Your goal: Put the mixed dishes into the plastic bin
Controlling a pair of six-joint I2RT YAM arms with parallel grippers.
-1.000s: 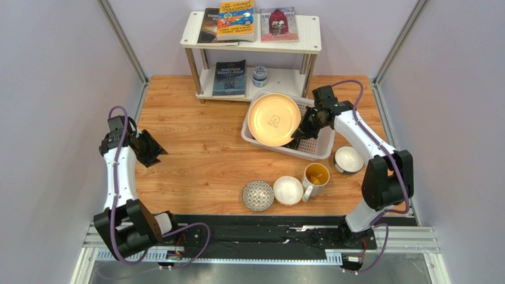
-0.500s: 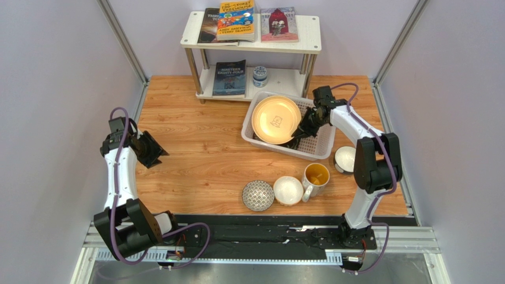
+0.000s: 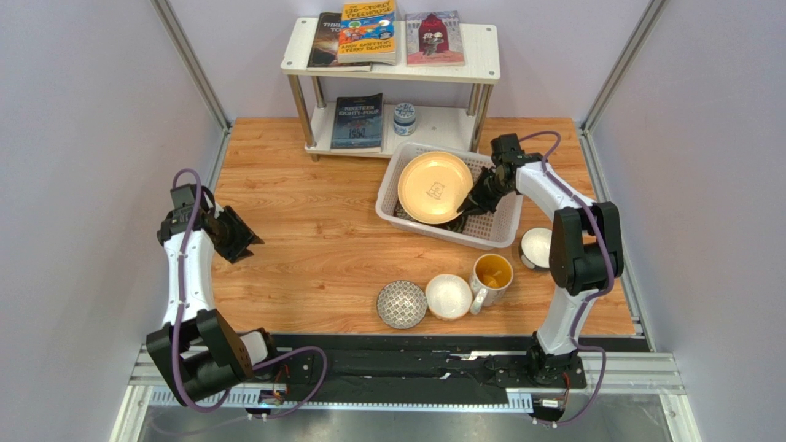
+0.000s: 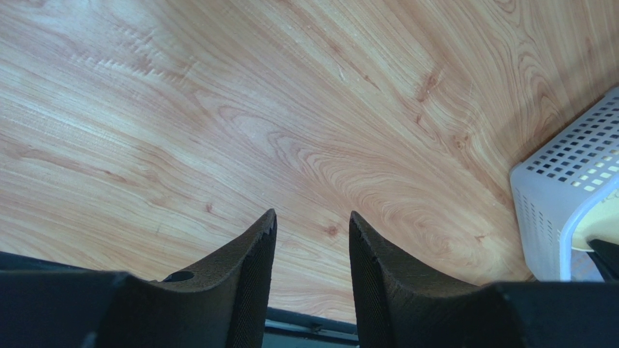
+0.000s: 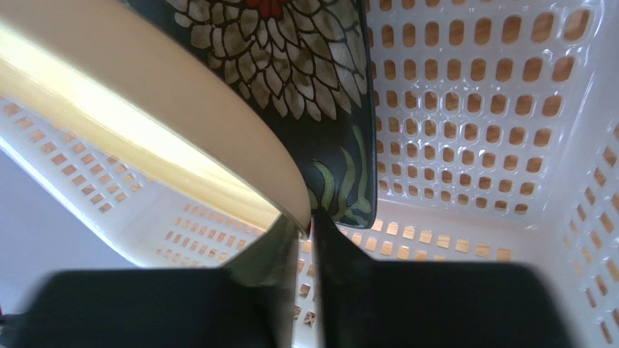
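Over the last second the round yellow plate (image 3: 434,187), glossy with a small mark at its centre, had sunk from a steep tilt to a lower lean inside the white perforated bin (image 3: 499,232) at upper centre of the top view, so its placement looked nearly done. The right end effector (image 5: 311,226) was starting to open at its rim, above the black floral plate (image 5: 305,72). The left end effector (image 4: 311,239) hung over the bare surface (image 4: 181,109), fingers slightly parted, holding nothing. The mug (image 3: 492,273) waited outside
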